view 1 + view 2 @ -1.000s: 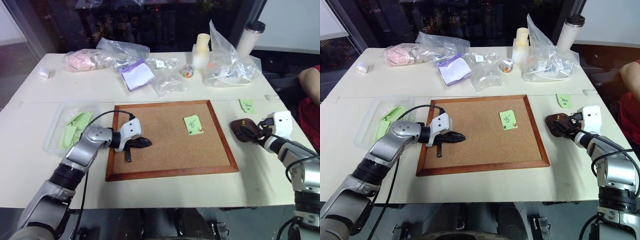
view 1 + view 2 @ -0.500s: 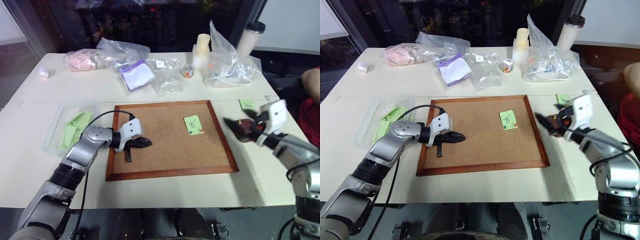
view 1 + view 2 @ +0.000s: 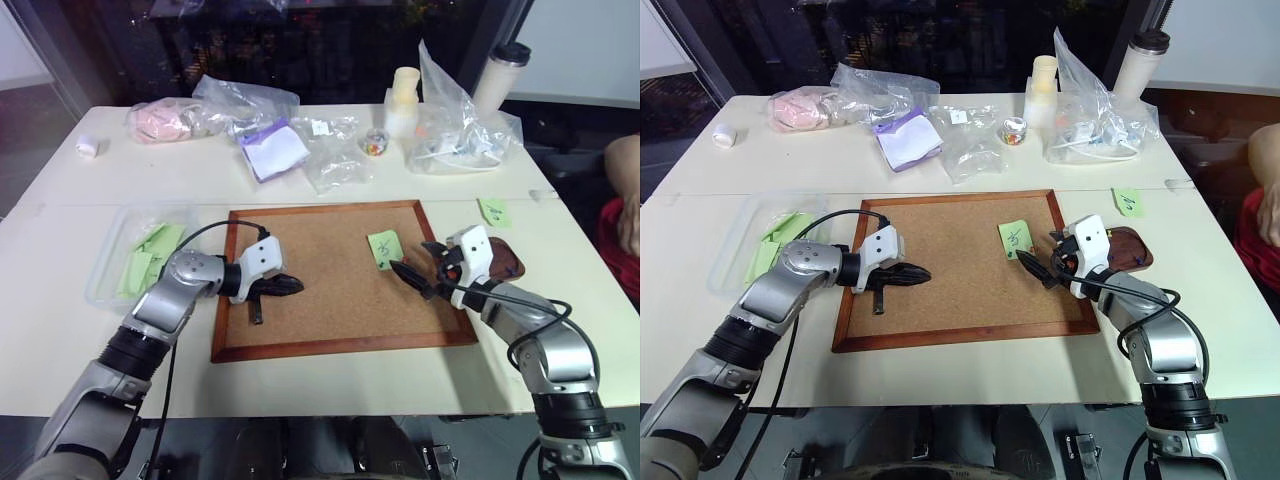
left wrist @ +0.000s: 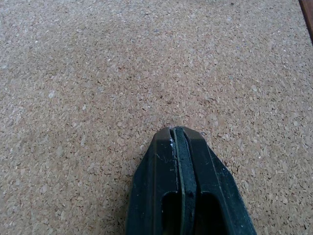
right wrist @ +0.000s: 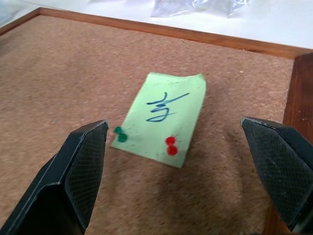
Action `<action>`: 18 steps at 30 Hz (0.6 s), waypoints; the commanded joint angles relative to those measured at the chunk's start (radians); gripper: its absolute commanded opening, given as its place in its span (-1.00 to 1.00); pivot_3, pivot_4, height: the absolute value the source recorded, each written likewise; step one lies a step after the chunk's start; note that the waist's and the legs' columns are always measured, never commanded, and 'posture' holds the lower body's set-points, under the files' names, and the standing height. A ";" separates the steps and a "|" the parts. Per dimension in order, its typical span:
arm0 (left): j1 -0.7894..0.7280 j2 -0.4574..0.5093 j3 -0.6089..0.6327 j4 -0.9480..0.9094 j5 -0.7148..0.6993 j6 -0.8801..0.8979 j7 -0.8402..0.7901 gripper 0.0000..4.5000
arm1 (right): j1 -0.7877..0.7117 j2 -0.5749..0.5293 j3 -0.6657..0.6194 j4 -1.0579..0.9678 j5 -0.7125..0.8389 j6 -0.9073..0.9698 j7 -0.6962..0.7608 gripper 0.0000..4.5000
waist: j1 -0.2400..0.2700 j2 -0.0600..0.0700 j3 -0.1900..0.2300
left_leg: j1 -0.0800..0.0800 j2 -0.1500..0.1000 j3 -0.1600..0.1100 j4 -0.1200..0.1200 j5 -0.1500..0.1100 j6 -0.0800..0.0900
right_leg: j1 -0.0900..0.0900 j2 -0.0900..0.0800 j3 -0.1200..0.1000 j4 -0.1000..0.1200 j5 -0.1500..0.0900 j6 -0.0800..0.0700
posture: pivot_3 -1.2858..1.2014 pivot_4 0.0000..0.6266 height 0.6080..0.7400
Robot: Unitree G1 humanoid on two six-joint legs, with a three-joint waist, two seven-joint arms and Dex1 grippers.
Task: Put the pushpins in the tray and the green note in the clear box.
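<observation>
Leftward, clear box [image 3: 112, 262] holding green slips [image 3: 150, 255], tray [image 3: 505, 262] contents unclear, left gripper [image 3: 292, 286] closed empty, right gripper [image 3: 418, 262] wide open.

No readable text is being shown; only an illegible dark blue scribble is being displayed on the green note [image 5: 163, 119].
</observation>
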 commanded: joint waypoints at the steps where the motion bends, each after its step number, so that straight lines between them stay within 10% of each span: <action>1: 0.018 0.010 -0.001 0.019 0.035 0.031 0.018 -1.00 | -0.021 0.004 -0.003 0.003 -0.008 -0.030 0.009 0.76 | 0.000 0.000 0.000 | 0.000 0.000 0.000 0.000 0.000 0.000 | 0.000 0.000 0.000 0.000 0.000 0.000 | 0.03 -0.52 0.91; 9: 0.023 0.009 0.003 0.011 0.035 0.038 0.023 -1.00 | -0.029 0.002 0.009 0.023 -0.027 -0.035 0.022 -0.87 | 0.000 0.000 0.000 | 0.000 0.000 0.000 0.000 0.000 0.000 | 0.000 0.000 0.000 0.000 0.000 0.000 | 0.03 -0.52 0.91; 18: 0.017 0.009 0.003 0.022 0.039 0.030 0.023 -1.00 | -0.022 -0.004 0.004 0.013 -0.029 -0.021 0.018 -0.97 | 0.000 0.000 0.000 | 0.000 0.000 0.000 -0.001 0.000 0.000 | 0.000 0.000 0.000 0.000 0.000 0.000 | 0.03 -0.52 0.91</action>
